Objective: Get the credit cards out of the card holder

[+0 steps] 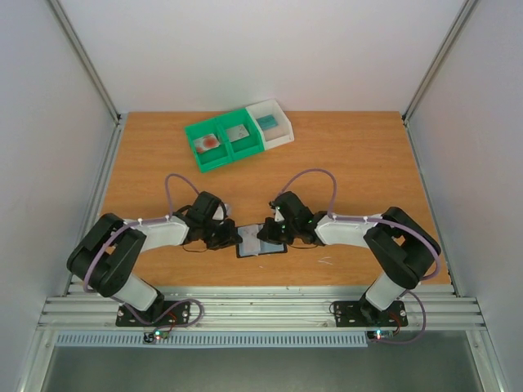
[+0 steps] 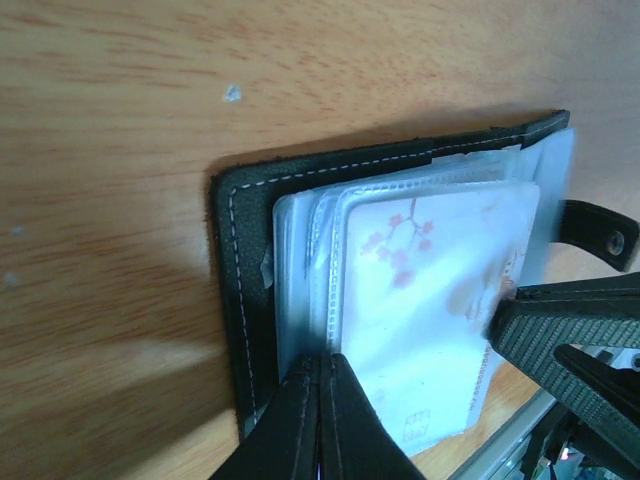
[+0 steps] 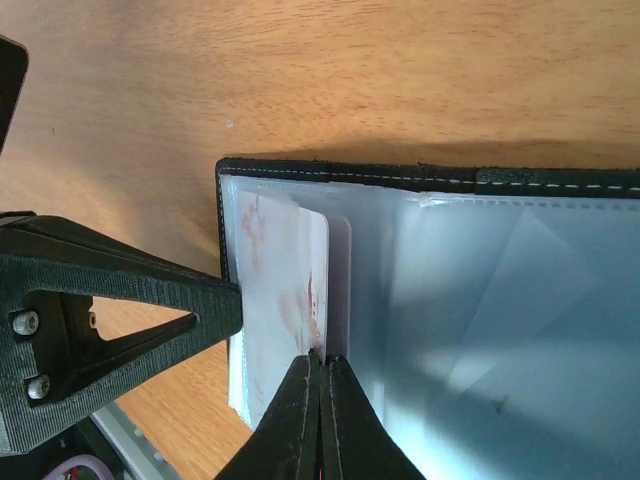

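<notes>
Card holder (image 1: 261, 243) lies open and flat on table (image 1: 351, 163) near its near edge, long axis L-R, between both arms. L gripper (image 1: 222, 235) is at its left end, R gripper (image 1: 271, 234) nearer centre. R wrist view: tips pressed together on edge of a credit card (image 3: 285, 270). L wrist view: tips pinch what looks like the clear sleeve (image 2: 300, 280) edge, and the card's red print shows. Top view resolves neither.

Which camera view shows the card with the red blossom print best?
Left wrist view: the thin whitish plastic card looks large, its blossom print sharp. The right wrist view shows it narrower, red marks blurred. The top view shows it too small.
</notes>
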You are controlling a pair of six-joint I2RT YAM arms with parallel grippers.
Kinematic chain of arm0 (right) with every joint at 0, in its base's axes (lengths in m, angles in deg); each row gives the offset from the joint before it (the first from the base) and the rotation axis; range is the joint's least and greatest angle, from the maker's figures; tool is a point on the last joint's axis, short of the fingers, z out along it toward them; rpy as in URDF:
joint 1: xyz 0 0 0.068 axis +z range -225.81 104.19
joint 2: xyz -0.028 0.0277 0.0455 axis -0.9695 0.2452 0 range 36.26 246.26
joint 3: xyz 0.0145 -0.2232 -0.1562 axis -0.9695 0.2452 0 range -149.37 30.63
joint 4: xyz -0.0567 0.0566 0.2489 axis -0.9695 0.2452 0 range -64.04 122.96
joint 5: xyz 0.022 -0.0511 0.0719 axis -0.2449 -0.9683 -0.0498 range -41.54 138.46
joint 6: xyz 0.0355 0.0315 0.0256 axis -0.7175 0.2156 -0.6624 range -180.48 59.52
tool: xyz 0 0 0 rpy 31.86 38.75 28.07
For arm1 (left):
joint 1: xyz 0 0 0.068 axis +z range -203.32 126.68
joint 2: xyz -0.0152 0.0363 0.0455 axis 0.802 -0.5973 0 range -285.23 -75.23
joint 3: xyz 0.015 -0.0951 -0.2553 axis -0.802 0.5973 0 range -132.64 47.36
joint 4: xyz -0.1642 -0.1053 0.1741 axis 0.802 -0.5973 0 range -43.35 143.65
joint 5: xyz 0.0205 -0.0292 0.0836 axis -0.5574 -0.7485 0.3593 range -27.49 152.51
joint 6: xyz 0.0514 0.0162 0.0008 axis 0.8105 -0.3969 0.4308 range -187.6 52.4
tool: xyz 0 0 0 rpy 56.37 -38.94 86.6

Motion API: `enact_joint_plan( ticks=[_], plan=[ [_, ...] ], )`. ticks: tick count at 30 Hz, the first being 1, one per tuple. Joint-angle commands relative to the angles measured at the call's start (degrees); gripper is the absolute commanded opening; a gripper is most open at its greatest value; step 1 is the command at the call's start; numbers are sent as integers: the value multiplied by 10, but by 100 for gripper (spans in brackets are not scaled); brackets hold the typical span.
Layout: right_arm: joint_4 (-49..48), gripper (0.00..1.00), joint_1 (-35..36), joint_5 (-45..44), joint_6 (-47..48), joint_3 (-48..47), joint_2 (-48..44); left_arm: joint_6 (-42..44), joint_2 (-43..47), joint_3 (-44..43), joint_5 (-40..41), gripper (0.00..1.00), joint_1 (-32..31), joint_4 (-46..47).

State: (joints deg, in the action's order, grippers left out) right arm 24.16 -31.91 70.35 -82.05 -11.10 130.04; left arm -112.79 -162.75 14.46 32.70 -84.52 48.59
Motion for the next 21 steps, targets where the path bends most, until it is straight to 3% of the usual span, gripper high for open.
enact_joint_plan(
  ticks=[1, 21],
  plan=[
    [-10, 1, -12, -2, 3, 15, -11, 4, -34, 15, 17, 0, -4, 0],
    [-38, 1, -55, 22, -2, 64, -42, 1, -32, 10, 19, 2, -4, -8]
  ],
)
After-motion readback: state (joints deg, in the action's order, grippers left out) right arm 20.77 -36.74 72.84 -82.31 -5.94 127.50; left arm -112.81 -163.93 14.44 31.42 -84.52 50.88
